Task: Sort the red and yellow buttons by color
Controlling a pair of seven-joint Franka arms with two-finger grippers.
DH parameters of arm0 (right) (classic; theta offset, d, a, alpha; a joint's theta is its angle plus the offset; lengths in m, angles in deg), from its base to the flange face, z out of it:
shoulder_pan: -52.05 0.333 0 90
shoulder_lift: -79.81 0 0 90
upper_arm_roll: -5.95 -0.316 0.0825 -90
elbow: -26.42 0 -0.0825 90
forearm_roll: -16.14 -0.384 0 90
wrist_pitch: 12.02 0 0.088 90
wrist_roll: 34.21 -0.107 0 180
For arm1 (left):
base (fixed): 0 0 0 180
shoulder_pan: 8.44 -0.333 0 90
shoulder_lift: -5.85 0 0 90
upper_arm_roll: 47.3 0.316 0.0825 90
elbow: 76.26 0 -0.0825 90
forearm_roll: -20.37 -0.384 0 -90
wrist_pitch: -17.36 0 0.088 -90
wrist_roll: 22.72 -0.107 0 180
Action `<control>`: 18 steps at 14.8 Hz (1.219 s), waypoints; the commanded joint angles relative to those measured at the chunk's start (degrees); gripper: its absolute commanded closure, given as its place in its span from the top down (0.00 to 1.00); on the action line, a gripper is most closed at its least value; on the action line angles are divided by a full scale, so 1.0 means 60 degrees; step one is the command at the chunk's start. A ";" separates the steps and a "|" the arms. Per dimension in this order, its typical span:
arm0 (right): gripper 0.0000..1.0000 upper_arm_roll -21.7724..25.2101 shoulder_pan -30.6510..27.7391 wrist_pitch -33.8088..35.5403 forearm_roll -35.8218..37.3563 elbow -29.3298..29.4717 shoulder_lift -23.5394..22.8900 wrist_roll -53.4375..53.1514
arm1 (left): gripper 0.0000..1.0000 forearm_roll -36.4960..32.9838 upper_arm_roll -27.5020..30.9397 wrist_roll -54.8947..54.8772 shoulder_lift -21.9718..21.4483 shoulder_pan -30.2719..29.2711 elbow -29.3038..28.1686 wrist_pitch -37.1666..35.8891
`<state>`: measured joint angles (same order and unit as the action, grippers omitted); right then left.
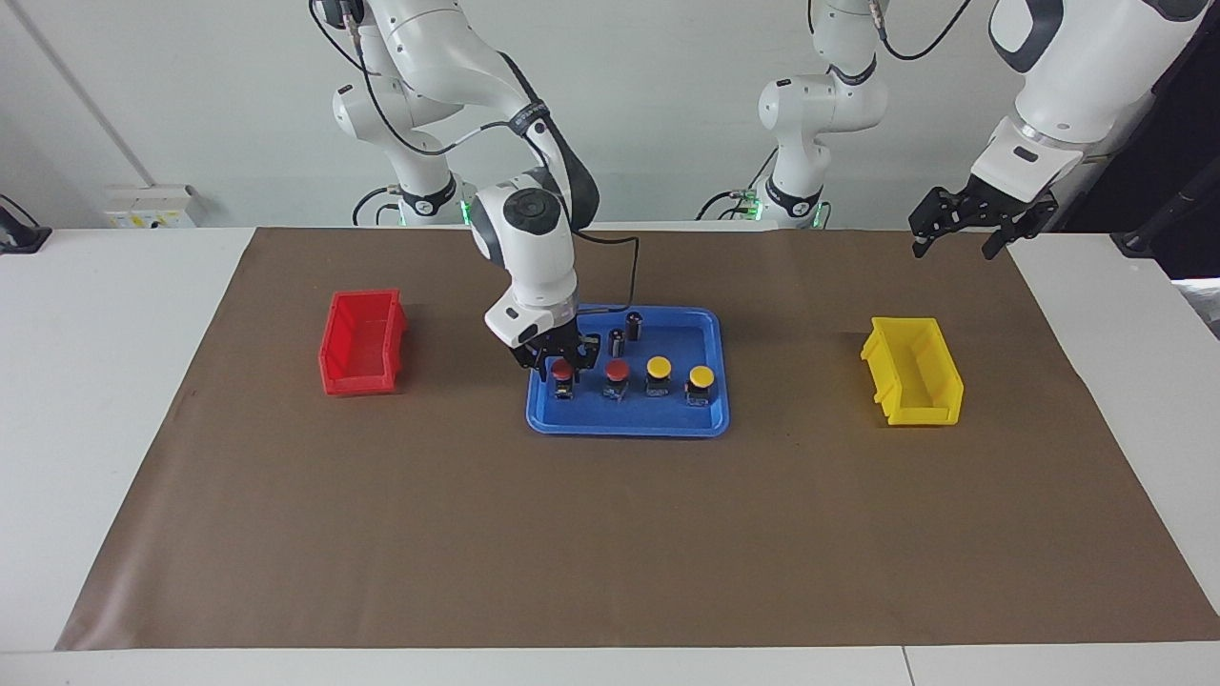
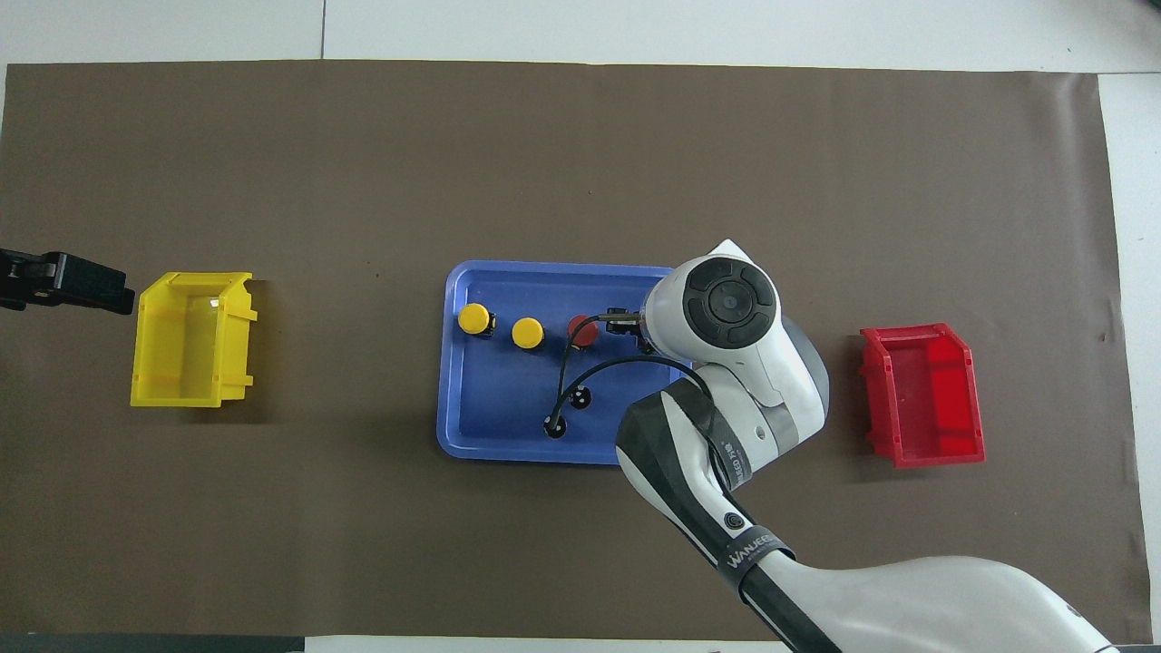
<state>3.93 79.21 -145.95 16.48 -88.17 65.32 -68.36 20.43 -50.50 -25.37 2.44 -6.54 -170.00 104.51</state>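
Observation:
Four buttons stand in a row in a blue tray [image 1: 629,419]. One red button [image 1: 562,370] is at the end toward the right arm, beside the other red button [image 1: 618,372]. Then come two yellow buttons [image 1: 658,367] [image 1: 701,377]. My right gripper [image 1: 564,366] is down in the tray, its fingers open on either side of the end red button, which stands on the tray. In the overhead view the right arm's hand [image 2: 726,304] hides that button; the second red button [image 2: 582,331] and both yellow buttons [image 2: 473,318] [image 2: 527,333] show. My left gripper [image 1: 956,246] waits open and empty, raised near the yellow bin.
A red bin [image 1: 362,345] sits toward the right arm's end of the table and a yellow bin [image 1: 913,372] toward the left arm's end. Two dark cylinders [image 1: 634,326] [image 1: 617,341] stand in the tray, nearer to the robots than the buttons. A brown mat [image 1: 610,534] covers the table.

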 commanded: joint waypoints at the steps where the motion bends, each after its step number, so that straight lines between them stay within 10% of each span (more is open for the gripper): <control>1: 0.29 -0.0001 -0.0015 -0.0148 0.0046 0.0012 -0.0003 0.0155 | 1.00 0.0109 0.0020 0.0133 -0.0267 0.0034 -0.0344 0.0242; 12: 0.14 0.0072 -0.1447 0.2469 0.0060 0.0584 0.1825 0.1556 | 1.00 0.0138 -0.0067 0.3571 0.0172 0.3298 -0.2274 0.3679; 18: 0.14 0.0072 -0.3733 0.2650 -0.0057 -0.2048 0.4548 0.4955 | 1.00 0.0123 -0.0053 0.4836 0.1842 0.4487 -0.2832 0.5805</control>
<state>5.13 59.46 -128.76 16.47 -91.56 84.68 -43.12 20.70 -51.78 3.00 11.94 19.55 -185.46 135.78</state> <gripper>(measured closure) 0.590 0.000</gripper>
